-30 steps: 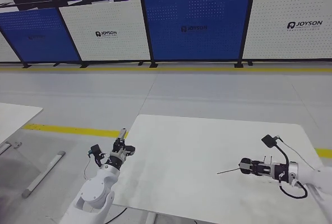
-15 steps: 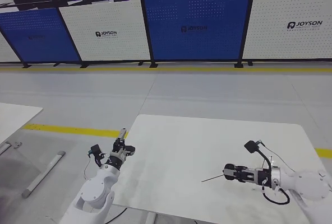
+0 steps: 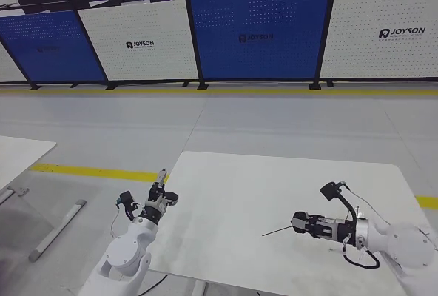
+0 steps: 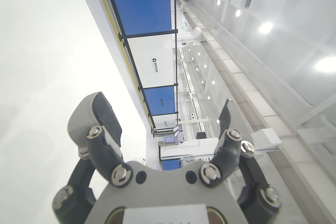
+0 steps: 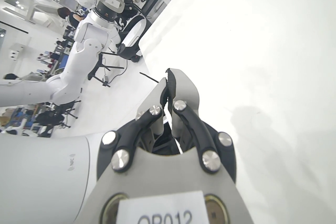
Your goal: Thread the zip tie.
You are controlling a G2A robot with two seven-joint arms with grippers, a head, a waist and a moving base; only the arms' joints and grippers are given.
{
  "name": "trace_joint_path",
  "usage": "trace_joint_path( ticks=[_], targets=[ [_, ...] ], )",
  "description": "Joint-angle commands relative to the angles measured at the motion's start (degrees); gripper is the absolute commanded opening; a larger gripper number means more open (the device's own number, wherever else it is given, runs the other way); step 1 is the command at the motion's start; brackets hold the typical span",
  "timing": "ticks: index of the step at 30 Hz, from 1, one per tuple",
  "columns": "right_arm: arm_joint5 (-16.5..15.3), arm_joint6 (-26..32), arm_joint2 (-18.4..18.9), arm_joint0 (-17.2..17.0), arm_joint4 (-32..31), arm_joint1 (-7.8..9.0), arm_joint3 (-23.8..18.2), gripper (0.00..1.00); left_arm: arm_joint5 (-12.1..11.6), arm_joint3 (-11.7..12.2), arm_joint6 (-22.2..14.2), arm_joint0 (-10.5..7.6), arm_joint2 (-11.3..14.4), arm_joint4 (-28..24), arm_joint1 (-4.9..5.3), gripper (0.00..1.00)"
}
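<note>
Zip tie (image 3: 277,231): thin black strip, straight, one end pinched in the right gripper (image 3: 296,222). The free length sticks out past the fingertips toward the left arm's side, low over the white table (image 3: 241,177). Can't tell whether its far tip touches the surface.

Right wrist view: right fingers (image 5: 183,88) pressed together, dark pads meeting along their length, clamped on the strip. It comes out sideways near the tips as a narrow dark sliver. Its detail is too fine to make out.

Left gripper (image 3: 161,177): beside the table's edge, well apart from the strip, pointing away from the robot. Left wrist view: left fingers (image 4: 106,114) spread wide, ribbed dark pads facing each other across the gap, empty and touching nothing.
</note>
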Motion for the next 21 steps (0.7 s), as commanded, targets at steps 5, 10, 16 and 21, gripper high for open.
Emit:
trace_joint_path(
  ticks=[5, 10, 16, 21],
  targets=[
    [0.0, -6.4, -1.2, -0.2, -8.5, 0.3, -2.7, 0.0, 0.0, 0.0, 0.0, 0.0, 0.0, 0.0, 0.0, 1.0],
    [0.0, -8.6, -2.5, 0.2, -11.0, 0.43, -2.1, 0.0, 0.0, 0.0, 0.0, 0.0, 0.0, 0.0, 0.0, 1.0],
    [0.0, -8.6, -2.5, 0.2, -11.0, 0.43, -2.1, 0.0, 0.0, 0.0, 0.0, 0.0, 0.0, 0.0, 0.0, 1.0],
    [0.0, -8.6, -2.5, 0.2, -11.0, 0.43, -2.1, 0.0, 4.8, -2.7, -4.1, -1.05, -0.9, -1.8, 0.19, 1.0]
  ],
)
